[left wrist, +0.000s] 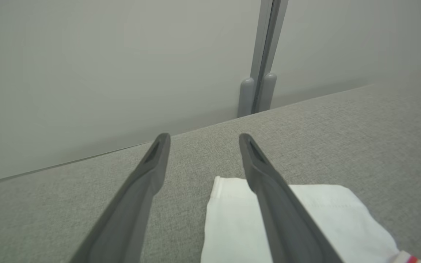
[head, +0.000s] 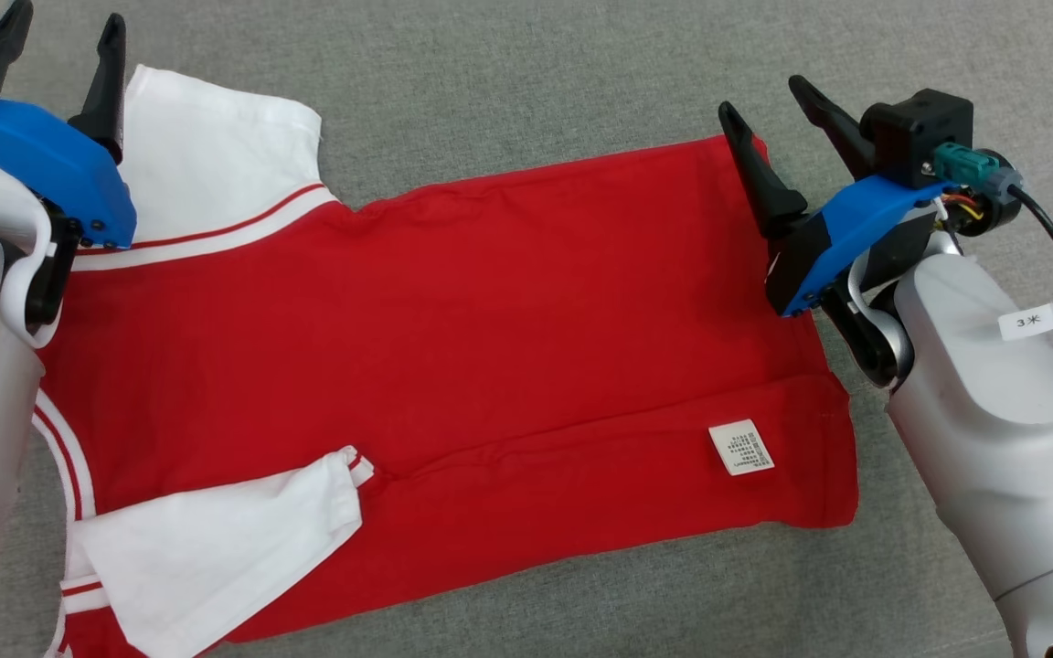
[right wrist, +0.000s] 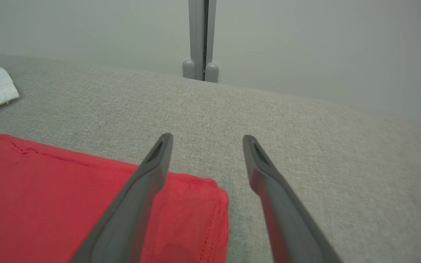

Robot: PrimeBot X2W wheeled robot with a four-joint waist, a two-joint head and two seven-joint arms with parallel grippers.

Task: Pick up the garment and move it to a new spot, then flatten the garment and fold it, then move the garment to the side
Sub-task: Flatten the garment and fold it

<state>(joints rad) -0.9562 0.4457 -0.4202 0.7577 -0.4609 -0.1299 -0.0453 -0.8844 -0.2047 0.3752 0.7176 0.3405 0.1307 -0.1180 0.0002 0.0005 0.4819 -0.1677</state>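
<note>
A red, white-sleeved garment [head: 453, 347] lies flat on the grey counter [head: 526, 73], near edge folded in; beyond, the left hand [head: 68, 14] and right hand [head: 761, 96] hover wide open and empty above its far sleeve [head: 207, 137] and hem corner [right wrist: 214, 193], likely poised to fold that side.

Open grey fabric surface [head: 526, 73] runs beyond the red and white shirt [head: 453, 320] and along its near edge at the lower right, free for passage. A pale wall [right wrist: 305, 44] with a grey upright post [right wrist: 199, 36] closes off the surface's far edge.
</note>
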